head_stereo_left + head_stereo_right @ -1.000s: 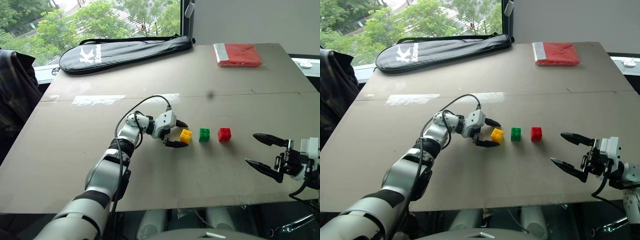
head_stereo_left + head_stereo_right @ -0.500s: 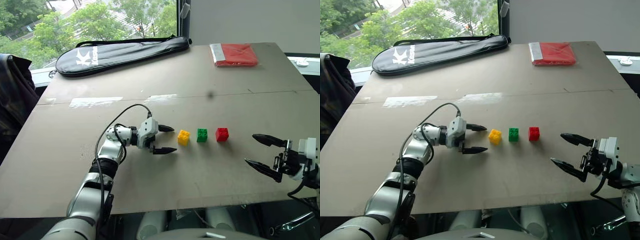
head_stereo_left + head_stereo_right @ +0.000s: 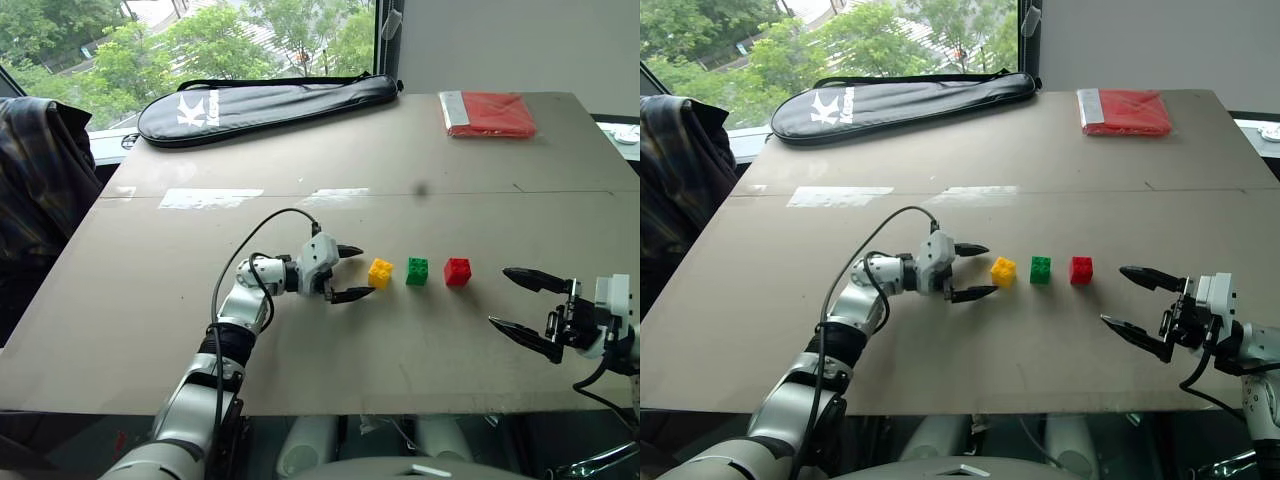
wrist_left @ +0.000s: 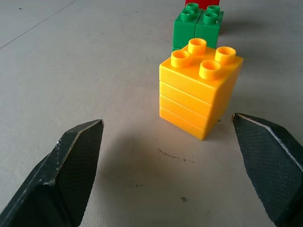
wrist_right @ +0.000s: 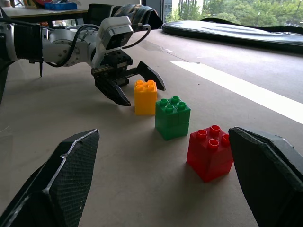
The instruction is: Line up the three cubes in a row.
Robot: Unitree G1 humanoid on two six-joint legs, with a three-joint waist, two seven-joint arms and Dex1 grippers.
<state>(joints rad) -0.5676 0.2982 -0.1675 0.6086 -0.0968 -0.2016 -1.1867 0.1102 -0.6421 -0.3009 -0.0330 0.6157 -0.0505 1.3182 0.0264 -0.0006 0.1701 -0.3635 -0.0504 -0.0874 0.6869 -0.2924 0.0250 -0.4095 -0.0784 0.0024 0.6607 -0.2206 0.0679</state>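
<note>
Since the small yellow studded plastic brick (image 3: 381,271), the green one (image 3: 417,270) and the red one (image 3: 458,271) already stand in a row mid-table, we judge only squaring remains: our left gripper (image 3: 349,273), wide open and empty, faces the slightly skewed yellow brick.

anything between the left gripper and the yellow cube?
Nothing visible. The left gripper is open, its fingers just short of the yellow cube, with bare table between. The green cube and red cube sit beyond it, in a row.
</note>
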